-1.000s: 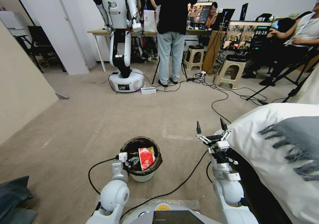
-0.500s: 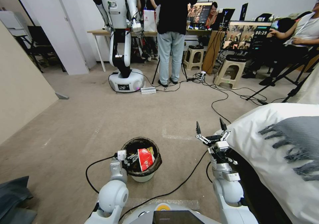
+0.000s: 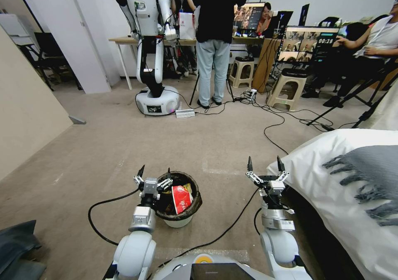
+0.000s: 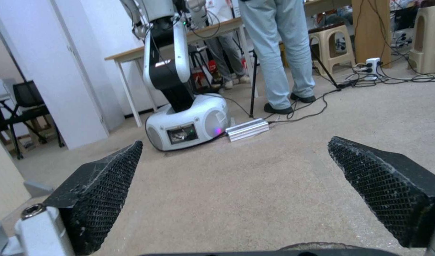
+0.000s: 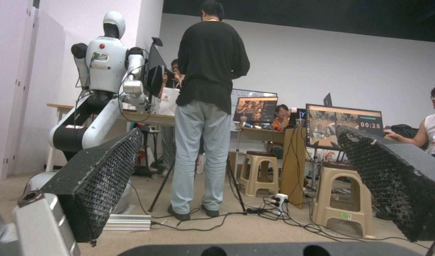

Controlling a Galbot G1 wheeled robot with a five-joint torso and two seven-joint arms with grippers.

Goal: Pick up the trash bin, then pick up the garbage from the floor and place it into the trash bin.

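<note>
White plastic, round and black-lined, the trash bin (image 3: 177, 203) stood on the carpet holding a crushed red-and-white cup (image 3: 181, 198). Just beside its rim the left gripper (image 3: 154, 176) hung spread and empty; well apart, the right gripper (image 3: 266, 166) gaped likewise. No litter seemed left nearby.

A second white robot (image 3: 152, 47) stands at upper left on beige carpet. Black cables (image 3: 273, 122) trail across the floor at centre right. Beige stools (image 3: 287, 90) sit near a monitor (image 3: 309, 43). A white bed with a grey fringed blanket (image 3: 369, 176) fills the lower right.
</note>
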